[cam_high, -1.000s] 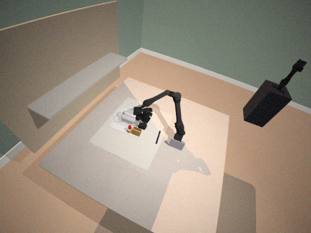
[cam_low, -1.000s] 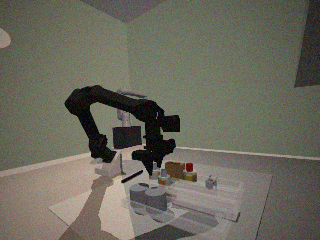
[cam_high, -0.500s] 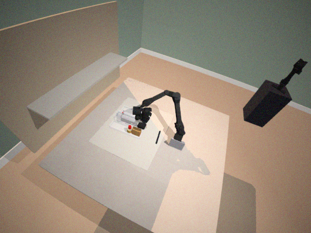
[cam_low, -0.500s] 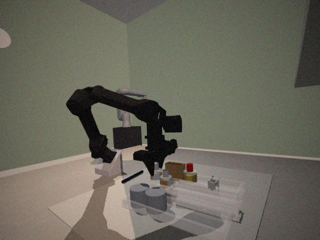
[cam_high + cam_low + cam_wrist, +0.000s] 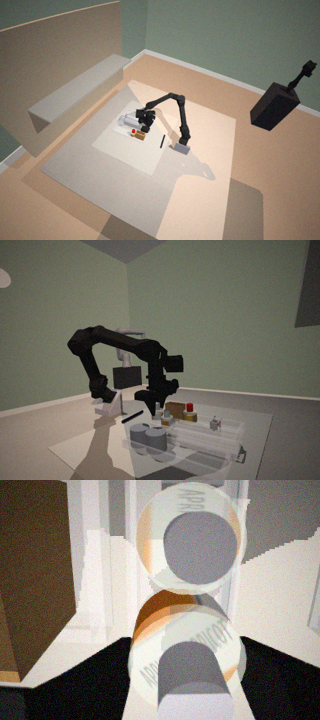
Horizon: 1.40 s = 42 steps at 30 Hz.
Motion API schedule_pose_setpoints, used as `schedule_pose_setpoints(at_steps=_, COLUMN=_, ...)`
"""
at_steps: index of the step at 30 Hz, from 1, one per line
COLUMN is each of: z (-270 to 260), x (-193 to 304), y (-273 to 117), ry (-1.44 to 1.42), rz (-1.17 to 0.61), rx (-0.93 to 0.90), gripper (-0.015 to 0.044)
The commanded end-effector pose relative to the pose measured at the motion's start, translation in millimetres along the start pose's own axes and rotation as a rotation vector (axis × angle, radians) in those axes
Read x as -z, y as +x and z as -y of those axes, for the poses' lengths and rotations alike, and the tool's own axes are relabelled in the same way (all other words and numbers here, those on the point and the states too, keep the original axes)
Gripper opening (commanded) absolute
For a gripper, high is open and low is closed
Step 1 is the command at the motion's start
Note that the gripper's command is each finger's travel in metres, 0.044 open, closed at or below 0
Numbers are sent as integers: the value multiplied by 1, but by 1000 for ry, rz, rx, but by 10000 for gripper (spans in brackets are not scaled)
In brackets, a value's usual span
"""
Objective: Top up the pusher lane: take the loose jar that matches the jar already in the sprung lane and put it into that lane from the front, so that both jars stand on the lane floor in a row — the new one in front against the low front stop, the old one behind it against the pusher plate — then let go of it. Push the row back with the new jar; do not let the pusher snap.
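Note:
My gripper (image 5: 146,128) (image 5: 158,411) (image 5: 183,647) points down, shut on an apricot jar (image 5: 157,416) (image 5: 150,666) with a grey lid. This jar looks roughly upright at the lane's front. The matching jar (image 5: 165,422) (image 5: 145,535) stands just behind it in the clear lane (image 5: 206,438); in the wrist view the two look close against each other. Whether the held jar's base rests on the lane floor is hidden. A grey pusher piece (image 5: 214,424) with a red mark shows farther back along the lane. The plate's contact with the rear jar is not clear.
A brown box (image 5: 140,135) (image 5: 175,409) (image 5: 35,555) stands beside the lane, with a red-lidded yellow jar (image 5: 133,133) (image 5: 190,416) next to it. Two grey cylinders (image 5: 139,436) (image 5: 156,440) stand on the other side. A black bar (image 5: 162,141) (image 5: 132,416) lies nearer the arm base.

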<state>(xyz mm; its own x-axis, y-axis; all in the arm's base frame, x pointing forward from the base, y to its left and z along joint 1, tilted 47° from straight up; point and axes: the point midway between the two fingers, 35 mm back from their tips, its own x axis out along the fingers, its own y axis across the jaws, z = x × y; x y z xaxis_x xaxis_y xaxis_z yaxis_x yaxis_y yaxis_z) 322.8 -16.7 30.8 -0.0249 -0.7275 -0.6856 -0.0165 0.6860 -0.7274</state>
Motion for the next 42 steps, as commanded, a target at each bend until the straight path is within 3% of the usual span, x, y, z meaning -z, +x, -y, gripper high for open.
schedule_pose_setpoints(at_steps=1, z=2, x=-9, y=-4, ry=13, rz=23, rx=1, gripper=0)
schedule_pose_setpoints(at_steps=42, z=4, x=-21, y=-6, ry=14, rz=23, rx=1, gripper=0)
